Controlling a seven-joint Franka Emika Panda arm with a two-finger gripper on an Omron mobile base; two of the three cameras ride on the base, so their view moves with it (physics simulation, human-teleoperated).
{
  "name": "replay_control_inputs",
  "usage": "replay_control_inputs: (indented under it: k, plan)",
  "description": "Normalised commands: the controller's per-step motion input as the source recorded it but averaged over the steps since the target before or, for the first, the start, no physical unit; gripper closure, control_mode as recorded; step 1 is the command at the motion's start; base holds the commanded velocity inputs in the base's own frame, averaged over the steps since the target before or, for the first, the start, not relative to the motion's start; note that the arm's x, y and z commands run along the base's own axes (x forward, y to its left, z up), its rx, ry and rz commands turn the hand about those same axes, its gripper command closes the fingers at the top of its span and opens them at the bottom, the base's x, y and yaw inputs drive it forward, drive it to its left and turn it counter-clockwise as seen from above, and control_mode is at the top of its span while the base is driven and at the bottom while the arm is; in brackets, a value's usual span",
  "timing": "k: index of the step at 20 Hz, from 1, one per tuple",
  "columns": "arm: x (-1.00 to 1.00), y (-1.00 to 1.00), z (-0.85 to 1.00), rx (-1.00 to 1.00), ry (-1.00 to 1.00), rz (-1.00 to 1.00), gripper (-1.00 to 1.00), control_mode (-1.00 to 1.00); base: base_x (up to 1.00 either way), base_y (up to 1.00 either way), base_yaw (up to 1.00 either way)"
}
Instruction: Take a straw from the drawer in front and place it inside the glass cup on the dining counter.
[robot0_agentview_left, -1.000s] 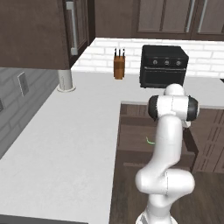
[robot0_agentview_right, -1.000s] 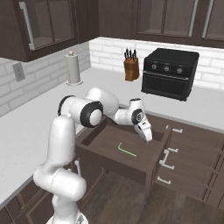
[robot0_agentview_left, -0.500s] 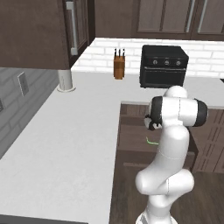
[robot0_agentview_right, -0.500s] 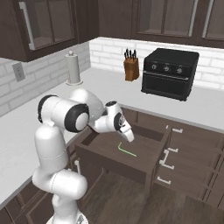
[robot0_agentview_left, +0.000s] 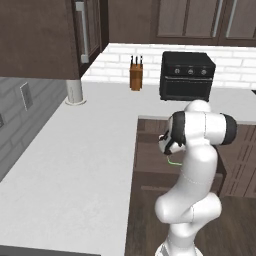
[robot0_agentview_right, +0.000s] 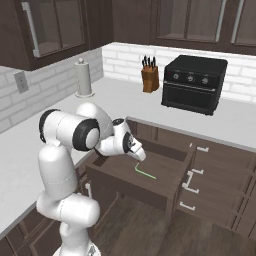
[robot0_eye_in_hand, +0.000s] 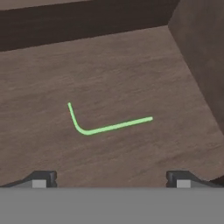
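No text, label, brand, number or sign can be read anywhere. The black toaster oven (robot0_agentview_right: 193, 84) on the counter has three round knobs, and any marks around them are too small to make out.

Drawer (robot0_agentview_right: 150, 172) pulled open, dark brown wood floor bare except straw (robot0_agentview_right: 144, 171); straw (robot0_eye_in_hand: 105, 124) lies flat, long leg toward 3 o'clock, bent end toward 11 in hand view. Light grey counter (robot0_agentview_right: 115, 100) carries knife block (robot0_agentview_right: 149, 79) at 12, black oven (robot0_agentview_right: 194, 83) at 1, paper towel roll (robot0_agentview_right: 83, 79) at 10.
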Motion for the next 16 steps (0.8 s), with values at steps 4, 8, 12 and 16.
replay_control_inputs:
  k: [4,8,12,16]
  plan:
    - [0.13,0.22,-0.06,0.0,0.06,0.12,-1.0,-1.0,0.0,0.0,0.0]
    - [0.33,0.06,-0.24,0.0,0.11,0.11,-1.0,-1.0,0.0,0.0,0.0]
    - [0.38,0.0,-0.37,0.0,0.15,0.12,-1.0,-1.0,0.0,0.0,0.0]
    - [0.31,-0.01,-0.47,0.02,0.14,0.13,-1.0,-1.0,0.0,0.0,0.0]
